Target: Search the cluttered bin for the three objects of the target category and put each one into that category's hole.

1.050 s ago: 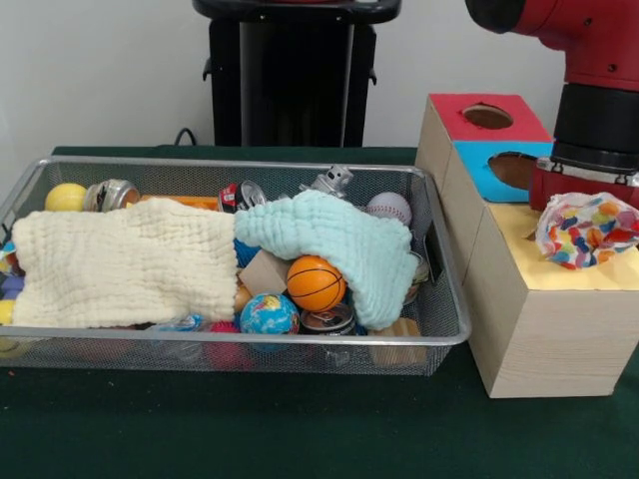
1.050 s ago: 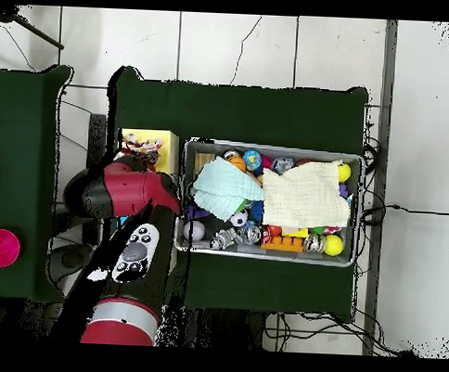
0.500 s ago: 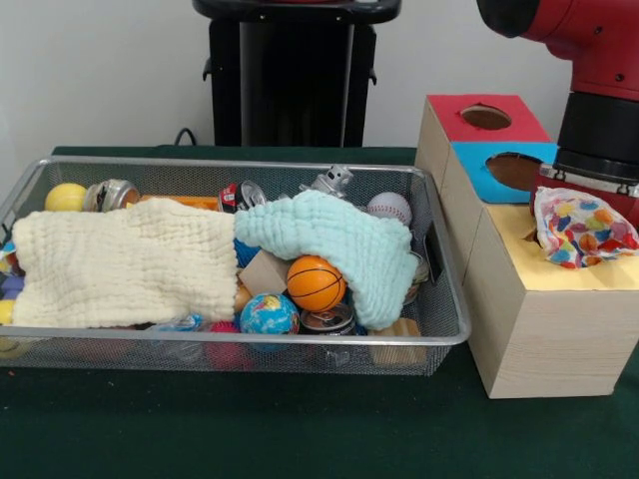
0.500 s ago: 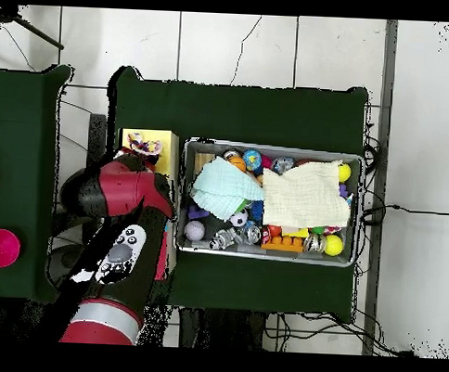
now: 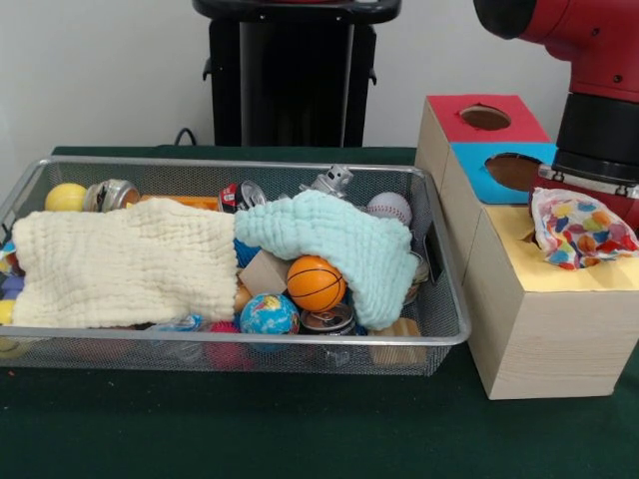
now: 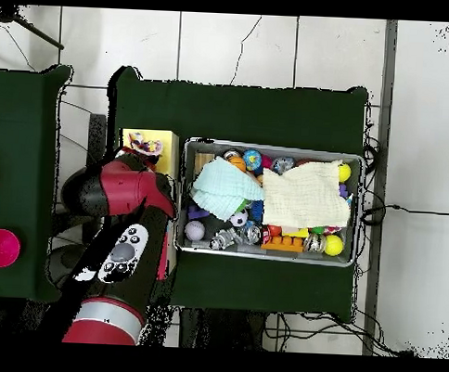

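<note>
Plain white wall (image 5: 100, 70) at 12 o'clock in the front view. Table covered with dark green cloth (image 5: 250, 429). Overhead view: pale tiled floor (image 6: 271, 47), cracked; black cables (image 6: 408, 211) at 3 o'clock.

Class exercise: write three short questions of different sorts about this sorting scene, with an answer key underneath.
1. True or false: the orange basketball lies beside the mint cloth.
2. Which panel of the wooden box does the multicoloured bag rest on? A red, B blue, C yellow.
3. Fill in: beside the basketball, nearer the wire bin's front wall, sits a ____ ball.

Key: 1 true; 2 C; 3 globe.
</note>
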`<state>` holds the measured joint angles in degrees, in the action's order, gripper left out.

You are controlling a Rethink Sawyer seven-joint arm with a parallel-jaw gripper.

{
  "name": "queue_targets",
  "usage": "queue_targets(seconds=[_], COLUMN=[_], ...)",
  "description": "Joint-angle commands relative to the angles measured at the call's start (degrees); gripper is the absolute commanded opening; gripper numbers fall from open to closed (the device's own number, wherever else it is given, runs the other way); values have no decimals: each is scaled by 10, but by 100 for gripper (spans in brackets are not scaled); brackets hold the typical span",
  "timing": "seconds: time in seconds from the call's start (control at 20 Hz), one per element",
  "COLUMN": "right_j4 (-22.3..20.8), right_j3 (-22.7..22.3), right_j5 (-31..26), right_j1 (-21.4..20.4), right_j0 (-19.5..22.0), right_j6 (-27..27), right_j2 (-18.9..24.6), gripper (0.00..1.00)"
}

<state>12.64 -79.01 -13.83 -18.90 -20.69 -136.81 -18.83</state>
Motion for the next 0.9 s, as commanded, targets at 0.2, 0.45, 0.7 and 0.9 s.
queue_targets(seconds=[0.2,0.45,0.7,0.9], right_j4=[23,27,21,10], right_j3=[-73,-91,-123,-120], right_j5=[-46,-52,-54,-100], right_j1=[76,57,10,-16], right_j0=[-26,-13,22,29], right_j6=[-97,-83,-54,-34], right_j2=[61,72,102,90], gripper=[0,0,0,0])
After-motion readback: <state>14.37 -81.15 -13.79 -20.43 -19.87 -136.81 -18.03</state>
